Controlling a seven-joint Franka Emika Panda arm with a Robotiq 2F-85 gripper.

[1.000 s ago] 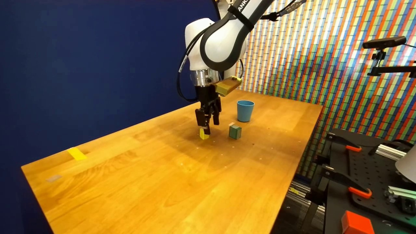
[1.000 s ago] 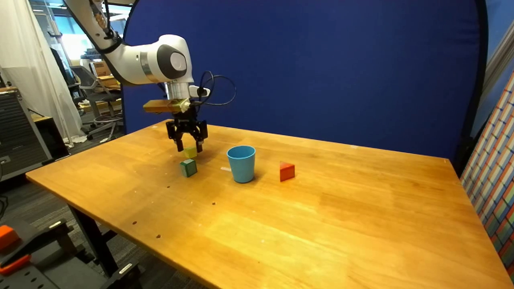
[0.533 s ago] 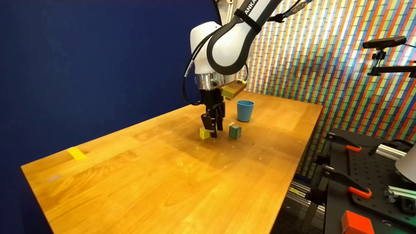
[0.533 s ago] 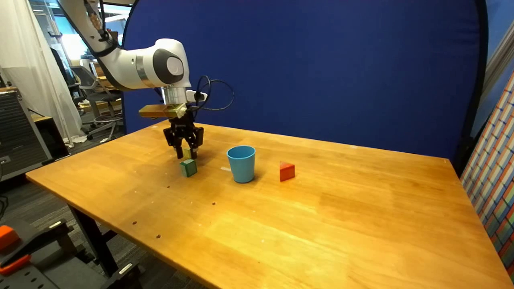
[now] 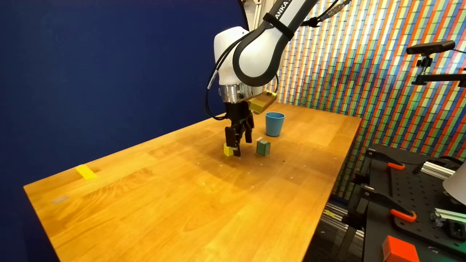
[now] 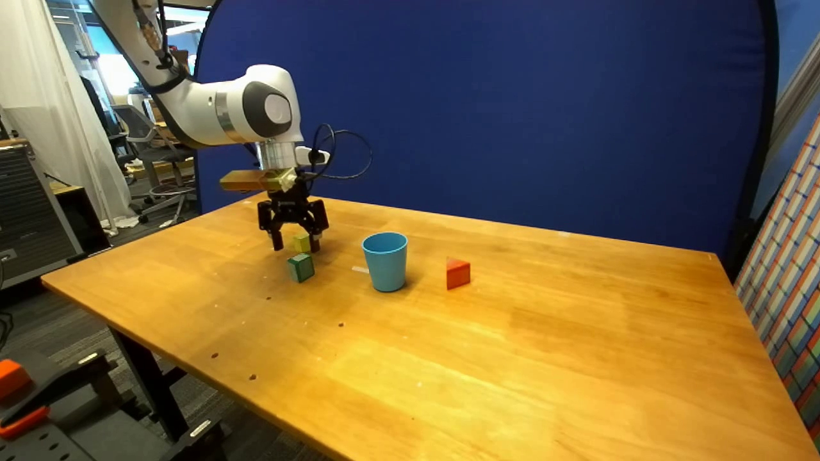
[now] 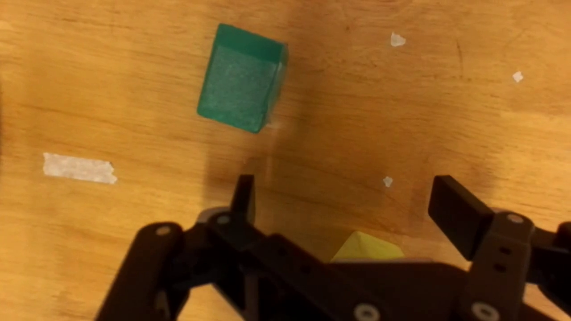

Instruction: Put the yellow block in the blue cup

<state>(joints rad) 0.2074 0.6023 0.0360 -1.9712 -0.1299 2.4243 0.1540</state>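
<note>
The small yellow block [image 5: 228, 150] sits on the table, partly behind a finger in an exterior view. It also shows between the fingers in an exterior view [image 6: 302, 242]. In the wrist view its corner [image 7: 368, 247] shows, the rest hidden behind the gripper's linkage. My gripper [image 5: 243, 146] is open and low over the table, its fingers wide apart and empty in the wrist view [image 7: 345, 189]. The block lies off the line between the fingertips, towards the gripper's body. The light-blue cup [image 5: 275, 124] stands upright, seen also in an exterior view [image 6: 385, 264]; it is out of the wrist view.
A green block [image 5: 263, 147] stands close to the gripper, also in the wrist view [image 7: 241, 80]. A red block [image 6: 458, 273] lies beyond the cup. A flat yellow strip [image 5: 86, 171] lies near the table edge. A dark blue screen [image 6: 480, 115] rises behind the table.
My gripper has moved lower and towards the green block, and its fingers have turned a little. It stays open. The blocks and cup have not moved.
</note>
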